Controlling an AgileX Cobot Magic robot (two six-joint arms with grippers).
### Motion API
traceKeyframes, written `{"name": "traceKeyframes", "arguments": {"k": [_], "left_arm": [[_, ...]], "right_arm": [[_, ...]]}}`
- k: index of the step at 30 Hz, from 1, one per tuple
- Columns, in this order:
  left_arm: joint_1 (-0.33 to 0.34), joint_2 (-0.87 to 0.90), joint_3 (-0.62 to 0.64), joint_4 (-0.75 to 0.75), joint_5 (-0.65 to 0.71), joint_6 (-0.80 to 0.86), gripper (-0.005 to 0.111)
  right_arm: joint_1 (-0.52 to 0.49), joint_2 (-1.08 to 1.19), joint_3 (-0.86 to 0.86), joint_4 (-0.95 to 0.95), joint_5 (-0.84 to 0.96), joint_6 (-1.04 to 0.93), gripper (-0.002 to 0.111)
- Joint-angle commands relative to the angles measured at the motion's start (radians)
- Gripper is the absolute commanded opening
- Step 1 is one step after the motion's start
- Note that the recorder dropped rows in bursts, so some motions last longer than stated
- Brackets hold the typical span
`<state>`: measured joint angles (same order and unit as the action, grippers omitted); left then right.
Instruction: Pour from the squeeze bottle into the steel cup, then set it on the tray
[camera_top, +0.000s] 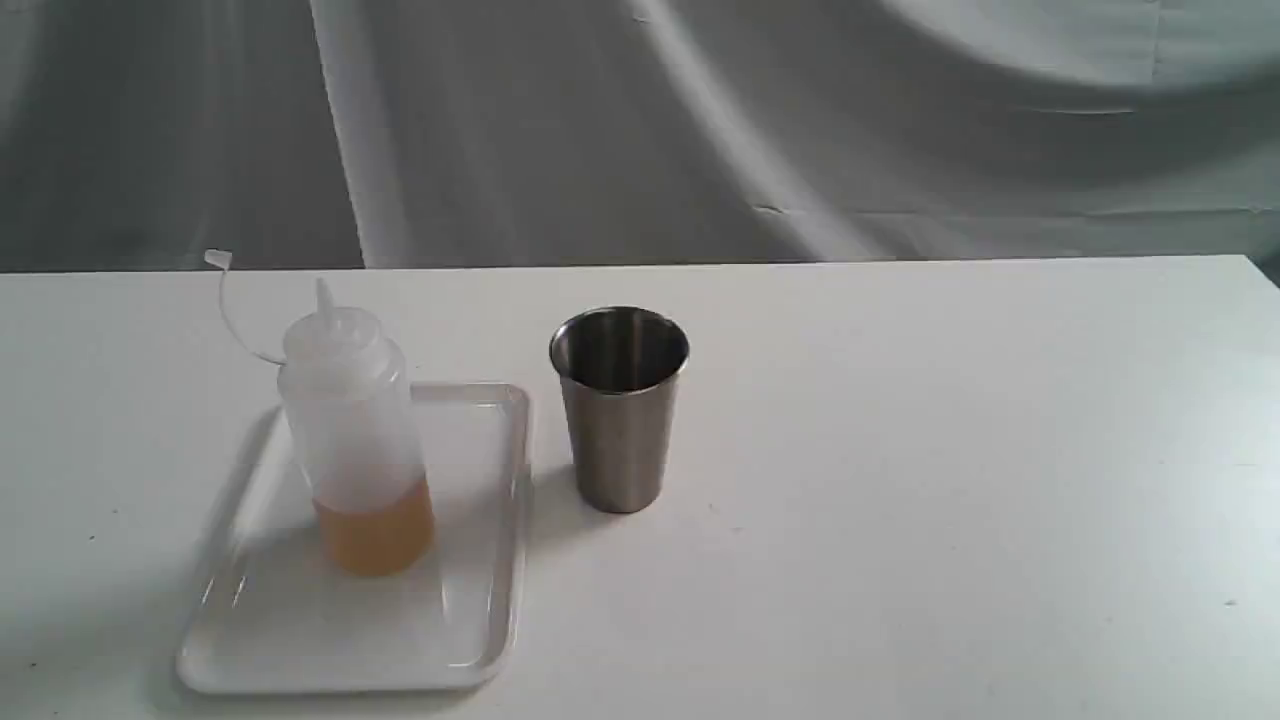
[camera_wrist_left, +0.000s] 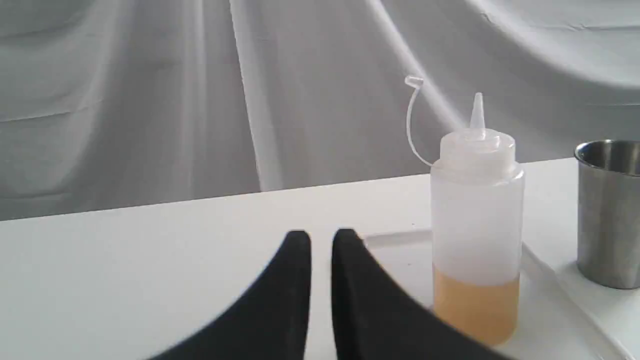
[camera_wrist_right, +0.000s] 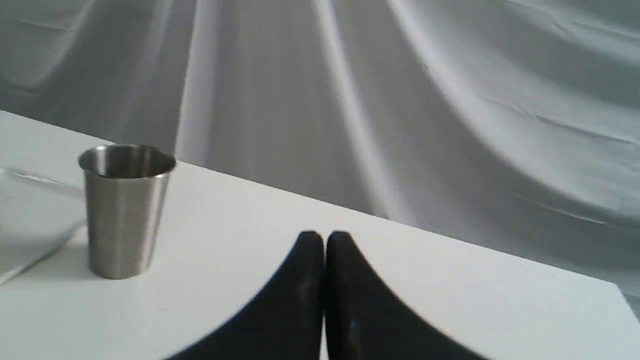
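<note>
So the exterior view has no arms in it at all, just the table (camera_top: 900, 500) and the gear. You only see the grippers from the wrist cams. The left gripper (camera_wrist_left: 321, 235) is well above the table with a thin slit between its black fingers and nothing in it. The right gripper (camera_wrist_right: 324, 235) has its fingers pressed together, also empty.

The bottle (camera_top: 355, 430) stands upright on the tray (camera_top: 300, 620), near the middle of it. The cup (camera_top: 620, 420) is upright on the bare table just beside the tray's right edge, not touching it as far as I can see.

The left wrist cam gets the bottle close up, with the cup cut off at the frame edge. The right wrist cam gets the cup and a sliver of tray, no bottle.

Contents: amber liquid fills only the lower part of the bottle, the rest looks cloudy white. The nozzle is uncapped, and the cap (camera_top: 217, 259) dangles on its strap up and off to the side. The exterior view looks down into the cup a bit, but it's just dark and shiny in there, so I can't tell if anything's in it.
</note>
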<state>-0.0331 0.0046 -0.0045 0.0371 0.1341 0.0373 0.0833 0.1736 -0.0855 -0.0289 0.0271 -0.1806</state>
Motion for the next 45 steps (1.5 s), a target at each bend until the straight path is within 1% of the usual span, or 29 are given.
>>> {"name": "traceKeyframes", "arguments": {"k": [1, 7, 8, 9, 14, 45], "left_arm": [[-0.005, -0.005, 0.004, 0.003, -0.002, -0.004, 0.008], [-0.005, -0.005, 0.004, 0.003, -0.002, -0.002, 0.008], [-0.005, -0.005, 0.004, 0.003, -0.002, -0.002, 0.008], [-0.005, -0.005, 0.004, 0.003, -0.002, -0.002, 0.008], [-0.005, -0.005, 0.004, 0.003, -0.002, -0.002, 0.008], [-0.005, -0.005, 0.004, 0.003, -0.002, -0.005, 0.008]], "right_arm": [[-0.052, -0.09, 0.044, -0.035, 0.07, -0.003, 0.0], [-0.098, -0.174, 0.086, -0.066, 0.129, -0.003, 0.0], [-0.098, -0.174, 0.086, -0.078, 0.188, -0.003, 0.0], [-0.098, -0.174, 0.086, -0.076, 0.21, -0.003, 0.0], [-0.098, -0.174, 0.086, -0.006, 0.306, -0.003, 0.0], [-0.096, -0.174, 0.086, -0.008, 0.304, -0.003, 0.0]]}}
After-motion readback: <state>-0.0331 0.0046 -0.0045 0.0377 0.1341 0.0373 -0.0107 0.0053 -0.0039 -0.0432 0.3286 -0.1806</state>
